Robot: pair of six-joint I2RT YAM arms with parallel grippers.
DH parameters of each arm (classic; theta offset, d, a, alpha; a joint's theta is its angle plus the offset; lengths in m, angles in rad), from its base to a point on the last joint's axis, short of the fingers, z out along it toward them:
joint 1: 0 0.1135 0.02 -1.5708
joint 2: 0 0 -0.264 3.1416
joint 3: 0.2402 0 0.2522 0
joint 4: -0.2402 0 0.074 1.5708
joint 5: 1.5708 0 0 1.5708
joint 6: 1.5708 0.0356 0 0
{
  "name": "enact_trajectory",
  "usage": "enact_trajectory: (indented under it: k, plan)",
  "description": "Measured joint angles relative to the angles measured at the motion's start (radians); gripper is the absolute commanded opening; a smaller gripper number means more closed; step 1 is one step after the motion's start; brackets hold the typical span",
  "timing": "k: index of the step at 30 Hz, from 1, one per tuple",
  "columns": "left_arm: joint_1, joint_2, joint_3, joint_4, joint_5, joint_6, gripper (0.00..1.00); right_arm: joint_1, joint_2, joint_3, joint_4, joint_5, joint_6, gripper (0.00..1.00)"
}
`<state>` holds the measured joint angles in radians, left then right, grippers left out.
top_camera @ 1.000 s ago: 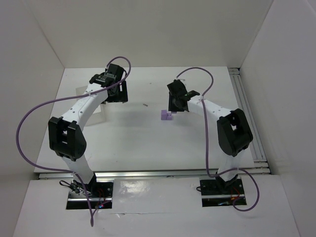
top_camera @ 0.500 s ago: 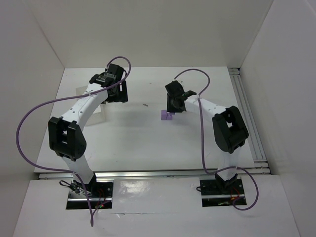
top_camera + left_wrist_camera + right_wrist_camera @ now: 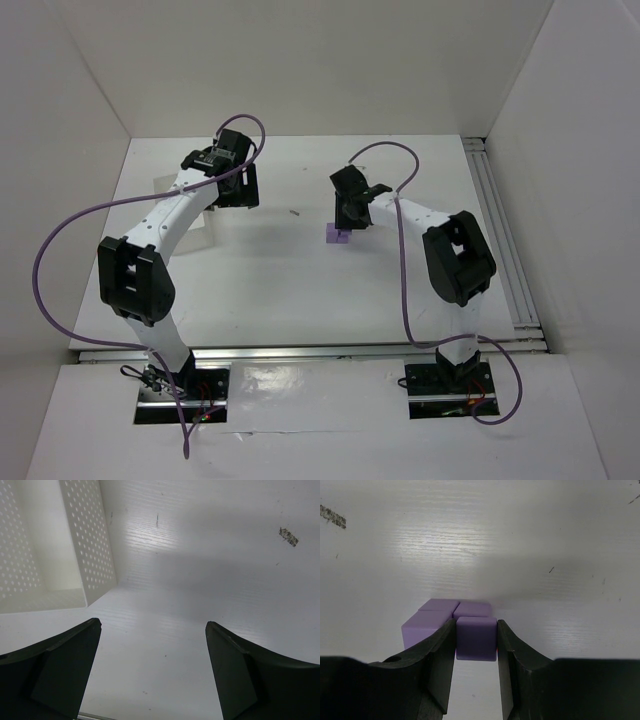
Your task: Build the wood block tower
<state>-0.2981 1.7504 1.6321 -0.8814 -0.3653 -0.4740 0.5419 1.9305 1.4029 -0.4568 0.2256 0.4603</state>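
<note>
Just right of mid-desk, small light-purple wooden cubes [image 3: 431, 617] cluster on the white desk [image 3: 545, 540]; the right jaws pinch the nearest cube [image 3: 476, 639]. Farther left, the left jaws gape wide beside a white perforated tray [image 3: 90, 545].

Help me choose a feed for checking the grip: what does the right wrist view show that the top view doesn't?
Right wrist only: the right gripper is shut on one purple block. More purple blocks sit close behind it and to its left, with the seams between them visible. Top only: the left gripper, far from the blocks, and a tray partly hidden beside it. Both: the purple blocks, the right gripper and the white table.
</note>
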Motion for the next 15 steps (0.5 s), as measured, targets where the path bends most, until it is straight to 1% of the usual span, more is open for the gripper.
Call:
enact_trajectory:
  k: [3, 6, 8, 12, 14, 15]
  plan:
    - [0.000, 0.000, 0.000, 0.000, 0.000, 0.000, 0.99, 0.000, 0.004, 0.005, 0.000, 0.000, 0.000, 0.33]
    - [0.000, 0.000, 0.000, 0.000, 0.000, 0.000, 0.99, 0.000, 0.005, 0.006, 0.000, 0.000, 0.000, 0.38]
    - [0.000, 0.000, 0.000, 0.000, 0.000, 0.000, 0.99, 0.000, 0.006, 0.006, 0.000, 0.000, 0.000, 0.39]
    - [0.000, 0.000, 0.000, 0.000, -0.001, 0.000, 0.99, 0.000, 0.006, 0.006, 0.000, 0.000, 0.000, 0.39]
    - [0.000, 0.000, 0.000, 0.000, -0.001, 0.000, 0.99, 0.000, 0.007, 0.006, 0.000, 0.001, 0.000, 0.44]
    - [0.000, 0.000, 0.000, 0.000, -0.001, 0.000, 0.99, 0.000, 0.007, 0.006, 0.000, 0.001, 0.001, 0.44]
